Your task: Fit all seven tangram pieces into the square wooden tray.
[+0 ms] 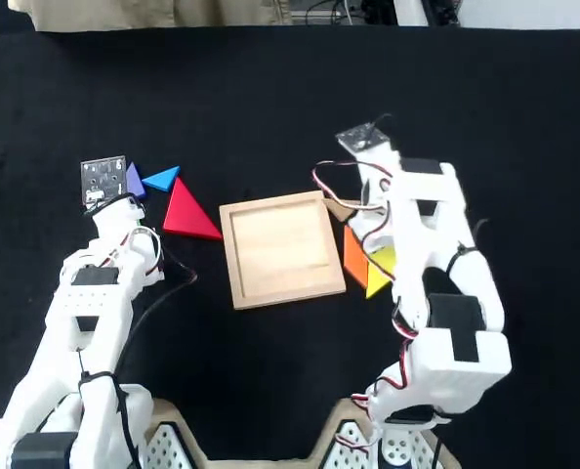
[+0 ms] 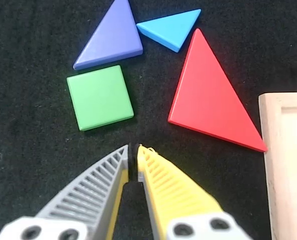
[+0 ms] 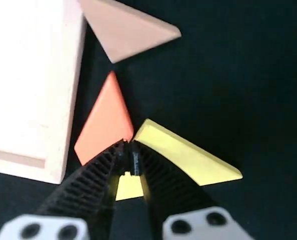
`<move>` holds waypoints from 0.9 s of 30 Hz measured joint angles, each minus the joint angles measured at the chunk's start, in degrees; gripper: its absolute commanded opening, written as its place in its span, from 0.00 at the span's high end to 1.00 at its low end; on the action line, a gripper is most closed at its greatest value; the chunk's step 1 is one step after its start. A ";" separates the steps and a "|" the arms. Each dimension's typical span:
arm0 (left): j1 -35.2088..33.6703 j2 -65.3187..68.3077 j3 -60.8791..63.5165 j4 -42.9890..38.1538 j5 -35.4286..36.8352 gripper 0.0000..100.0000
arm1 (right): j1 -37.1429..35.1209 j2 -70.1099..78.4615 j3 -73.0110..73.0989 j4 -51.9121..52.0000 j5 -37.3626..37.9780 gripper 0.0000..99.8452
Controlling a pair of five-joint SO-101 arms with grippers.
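Beside tray [image 1: 280,249], red triangle [image 1: 186,216] (lying flat), left gripper [image 2: 134,149] closed

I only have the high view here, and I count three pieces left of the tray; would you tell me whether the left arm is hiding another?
Observer: Yes, a green square lies flat on the cloth beside the purple triangle.
Operator: Thank you. Is the left gripper holding anything?
Observer: No, the left gripper is shut and empty, with its tips just short of the green square.
Operator: And the right one?
Observer: The right gripper is shut and empty too, with its tips above where the orange piece and the yellow triangle nearly meet.
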 measured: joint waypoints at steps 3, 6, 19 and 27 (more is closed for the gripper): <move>0.00 0.00 0.00 0.00 0.00 0.95 | 0.00 0.09 -0.09 -0.97 0.00 0.99; 0.00 0.00 0.00 0.00 0.00 0.95 | -0.18 1.85 -0.09 -0.97 0.00 0.99; 0.00 0.00 0.00 0.00 0.00 0.95 | 5.89 11.69 -9.85 -1.05 0.00 0.99; 0.00 0.00 0.00 0.00 0.00 0.95 | 11.08 11.69 -10.29 1.41 7.21 0.99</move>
